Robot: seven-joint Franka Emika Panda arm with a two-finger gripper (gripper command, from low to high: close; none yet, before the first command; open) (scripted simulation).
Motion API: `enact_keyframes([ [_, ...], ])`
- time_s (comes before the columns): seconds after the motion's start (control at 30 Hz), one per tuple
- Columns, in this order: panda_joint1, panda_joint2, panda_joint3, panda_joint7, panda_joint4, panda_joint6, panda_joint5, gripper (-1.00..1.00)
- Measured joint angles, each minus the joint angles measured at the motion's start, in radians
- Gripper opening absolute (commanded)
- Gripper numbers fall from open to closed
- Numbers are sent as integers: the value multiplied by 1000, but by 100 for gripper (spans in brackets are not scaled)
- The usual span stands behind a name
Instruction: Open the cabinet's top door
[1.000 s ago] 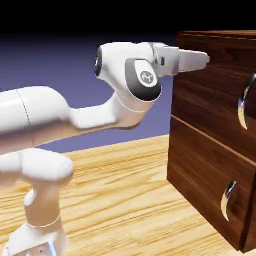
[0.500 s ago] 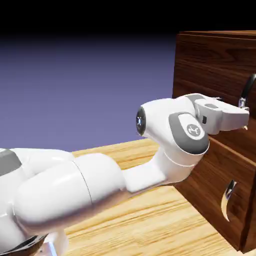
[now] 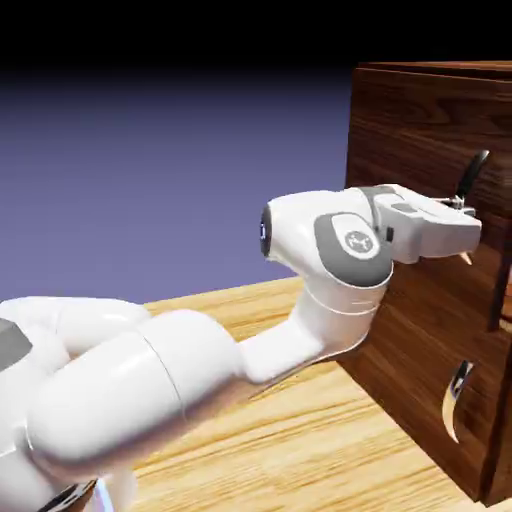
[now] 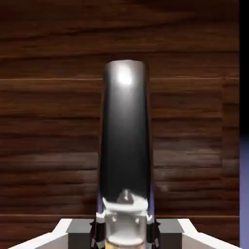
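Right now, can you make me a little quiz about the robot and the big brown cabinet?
1. True or false: the gripper is shut on the top door's handle.
2. Which handle is untouched? A) the upper one B) the lower handle
3. Fill in: the cabinet stands on a light ____ table.

Key: 1 true. 2 B. 3 wooden.

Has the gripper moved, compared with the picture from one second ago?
Yes. In the exterior view the gripper has come down from beside the cabinet's top corner and further right, and is now shut on the top door's handle.
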Motion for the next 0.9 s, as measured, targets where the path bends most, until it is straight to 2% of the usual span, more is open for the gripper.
enact_keyframes([
  [0.27,-239,-43,175,117,-290,-242,30,-100],
  [0.5,-412,-101,417,186,-515,-464,194,-100],
  [0.9,-458,-155,852,251,-673,-755,569,-100],
])
